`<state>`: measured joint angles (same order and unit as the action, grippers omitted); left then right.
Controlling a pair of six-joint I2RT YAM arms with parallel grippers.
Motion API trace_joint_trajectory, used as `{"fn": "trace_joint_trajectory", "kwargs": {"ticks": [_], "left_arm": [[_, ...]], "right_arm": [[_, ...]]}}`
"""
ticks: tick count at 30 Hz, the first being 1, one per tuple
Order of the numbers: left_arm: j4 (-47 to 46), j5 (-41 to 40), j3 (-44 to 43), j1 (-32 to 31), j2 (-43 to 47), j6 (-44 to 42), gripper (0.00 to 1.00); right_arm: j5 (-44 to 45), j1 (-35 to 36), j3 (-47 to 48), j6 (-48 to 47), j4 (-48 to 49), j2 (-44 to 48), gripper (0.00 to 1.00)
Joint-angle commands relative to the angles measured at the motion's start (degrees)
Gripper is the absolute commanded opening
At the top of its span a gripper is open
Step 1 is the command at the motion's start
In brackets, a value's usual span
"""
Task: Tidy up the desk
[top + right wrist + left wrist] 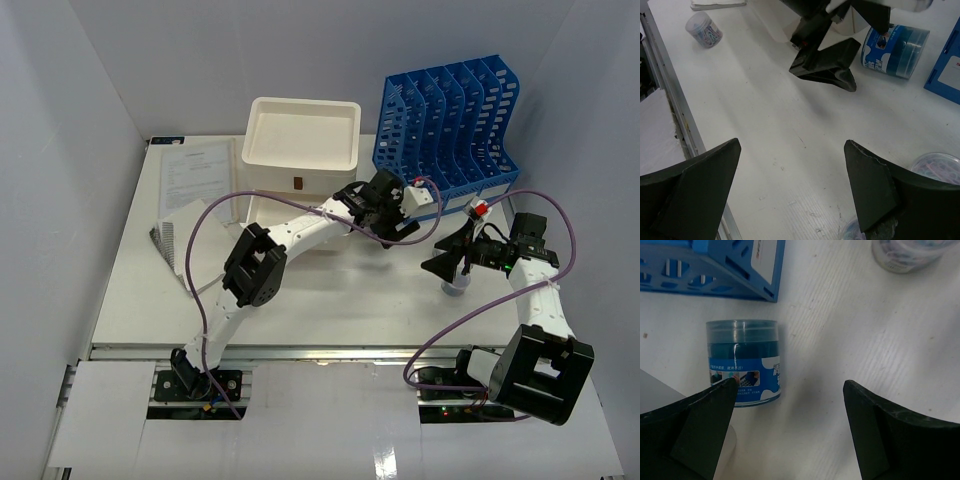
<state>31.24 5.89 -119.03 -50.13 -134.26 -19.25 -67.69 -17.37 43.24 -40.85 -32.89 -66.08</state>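
Two tools hang over the white desk point(350, 300) that spans the view: left tool point(790, 385) and right tool point(792, 145), both spread, gripping nothing. One blue jar point(743, 362) sits just beside one blue file rack point(445, 125) at the far right corner; one cream drawer box point(303, 150) sits mid far edge.

Desk point(330, 290) is showing plain white; file rack point(445, 125) is showing slotted blue; jar point(744, 362) beside rack is showing translucent blue, white-patched label.

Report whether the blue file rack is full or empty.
Empty, as far as visible: from above, the blue file rack shows only bare dividers, no papers.
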Motion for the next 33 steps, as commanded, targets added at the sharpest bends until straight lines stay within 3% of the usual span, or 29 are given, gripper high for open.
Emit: {"fn": "trace_joint_trajectory", "kwargs": {"ticks": [1,17,26,33], "left_arm": [[-0.6,-4.9,-2.8,1.4,-2.0,-0.3,0.98],[-3.9,-11.6,-0.5,1.5,-6.8,0.0,0.96],[-4.2,-11.2,-1.2,0.9,-7.8,3.5,0.82],[-4.9,-10.6,1.6,0.6,-4.1,9.8,0.98]], "right_arm": [[-3.1,-0.2,-0.4,-1.5,-0.3,0.4,0.90],[-4.0,-0.2,0.6,-4.9,-3.7,-1.0,0.90],[-4.0,-0.2,0.6,-5.5,-4.2,-1.1,0.90],[-3.9,-0.2,0.5,-5.6,-4.2,-0.9,0.90]]}}
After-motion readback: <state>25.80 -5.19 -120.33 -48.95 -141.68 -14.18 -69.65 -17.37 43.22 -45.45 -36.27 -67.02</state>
